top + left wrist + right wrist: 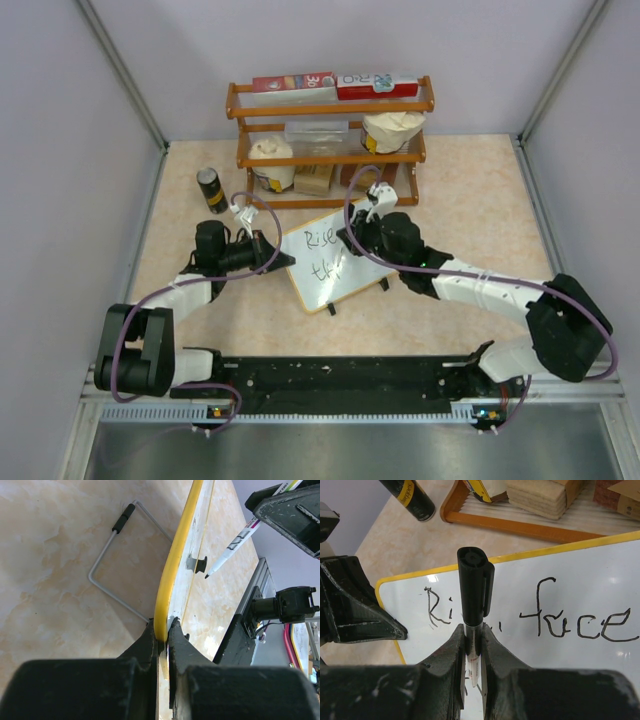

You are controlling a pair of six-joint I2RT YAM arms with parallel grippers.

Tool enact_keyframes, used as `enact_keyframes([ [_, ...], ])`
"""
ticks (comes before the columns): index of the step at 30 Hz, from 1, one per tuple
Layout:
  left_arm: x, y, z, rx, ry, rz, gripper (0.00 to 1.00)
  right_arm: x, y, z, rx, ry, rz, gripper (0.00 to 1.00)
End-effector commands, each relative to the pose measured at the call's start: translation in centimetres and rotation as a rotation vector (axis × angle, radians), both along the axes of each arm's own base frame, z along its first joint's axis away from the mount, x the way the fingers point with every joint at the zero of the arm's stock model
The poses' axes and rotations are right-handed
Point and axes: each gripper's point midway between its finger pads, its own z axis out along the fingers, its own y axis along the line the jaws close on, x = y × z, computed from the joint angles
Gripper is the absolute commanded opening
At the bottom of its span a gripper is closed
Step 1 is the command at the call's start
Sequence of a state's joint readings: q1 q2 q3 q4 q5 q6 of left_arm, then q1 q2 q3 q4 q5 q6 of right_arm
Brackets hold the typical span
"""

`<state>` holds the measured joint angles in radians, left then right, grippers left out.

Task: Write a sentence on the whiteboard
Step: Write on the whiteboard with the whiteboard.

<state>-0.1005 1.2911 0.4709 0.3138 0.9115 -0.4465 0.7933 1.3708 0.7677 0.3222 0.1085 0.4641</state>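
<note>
yellow-edged, the whiteboard (320, 275) sits mid-bench, its long axis running from your left up toward the far right, face tilted up on a wire stand (107, 575). its sentence (577, 622) reads rightward, with "face" legible. the bench (480, 190) is marbled beige, with pale walls (60, 200) around it and a wooden rack (330, 158) behind. the left jaws are pressed onto the board's left edge. the right jaws, over its right half, pinch a marker (474, 587), tip near the face; you cannot tell whether it touches.
</note>
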Motion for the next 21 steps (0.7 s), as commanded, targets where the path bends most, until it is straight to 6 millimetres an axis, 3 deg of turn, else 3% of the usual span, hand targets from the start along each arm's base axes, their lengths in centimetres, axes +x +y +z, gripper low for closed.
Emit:
enact_keyframes([
  [1,1.5,2.3,-3.4,0.171,-0.044,0.117,0.0,1.6,0.4,2.4,0.056,-0.079,-0.03,0.0],
  [9,1.6,2.2,-3.5,0.173,-0.033,0.106,0.0,0.2,-1.3,3.9,0.09,-0.138,-0.037,0.0],
  [11,1.8,2.2,-3.4,0.176,-0.021,0.099,0.16,-0.4,-1.8,4.8,0.104,-0.151,-0.035,0.0],
  [12,1.8,2.2,-3.1,0.176,-0.027,0.101,0.4,-0.6,-2.0,5.0,0.108,-0.151,-0.035,0.0],
  [15,2.2,2.7,-1.7,0.185,-0.06,0.15,0.68,-1.4,-2.4,5.9,0.133,-0.152,-0.021,0.0],
  [17,2.1,2.9,0.5,0.173,-0.118,0.182,0.75,-1.9,-2.6,6.8,0.155,-0.159,-0.015,0.0],
  [18,1.8,3.2,0.8,0.178,-0.115,0.198,0.89,-2.2,-2.7,7.0,0.158,-0.159,-0.01,0.0],
  [19,1.8,3.7,1.4,0.194,-0.13,0.235,0.9,-2.3,-2.8,7.4,0.165,-0.163,-0.007,0.0],
  [20,1.6,4.1,3.1,0.198,-0.187,0.262,0.91,-2.6,-2.8,7.7,0.173,-0.162,-0.002,0.0],
  [21,0.9,4.6,3.2,0.22,-0.167,0.282,0.91,-2.9,-3.0,8.5,0.188,-0.175,0.003,0.0],
])
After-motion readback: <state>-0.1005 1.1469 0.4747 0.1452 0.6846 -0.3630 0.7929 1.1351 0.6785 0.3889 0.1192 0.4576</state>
